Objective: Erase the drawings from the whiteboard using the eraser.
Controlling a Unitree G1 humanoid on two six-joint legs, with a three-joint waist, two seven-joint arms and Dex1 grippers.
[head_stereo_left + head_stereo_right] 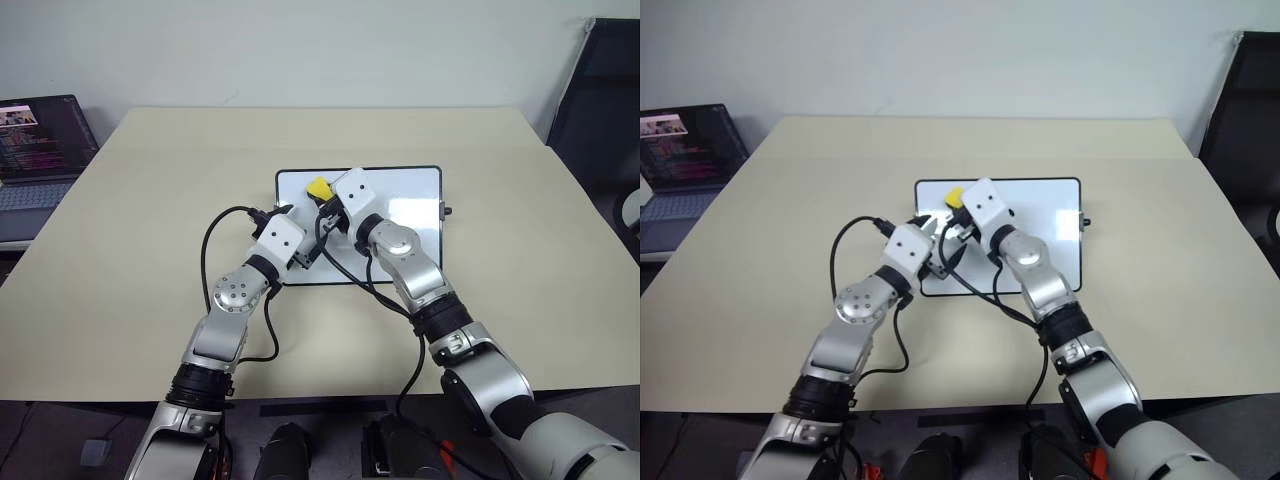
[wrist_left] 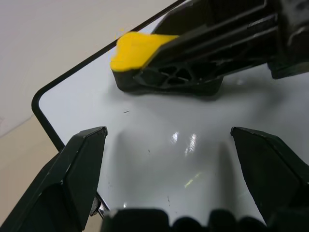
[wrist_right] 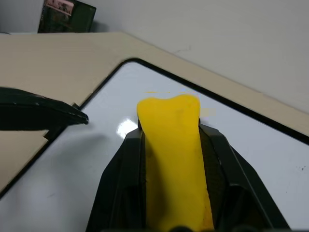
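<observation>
1. The right pincer (image 3: 171, 159) is clenched on the eraser (image 3: 173, 145), whose yellow end sticks out past the fingertips; its long axis runs along the pincer's own line.
2. The eraser sits over the whiteboard (image 1: 410, 195), near its far-left corner, black underside low over the glossy surface; whether it touches, I cannot tell.
3. The left pincer (image 2: 169, 140) is released, jaws spread wide, just beside the eraser at the board's left edge, holding nothing.
4. The drawings are too faint to pick out; the right arm is the one placed to wipe, probably back toward the board's middle.
5. The counter (image 1: 150, 200) carries the board.
</observation>
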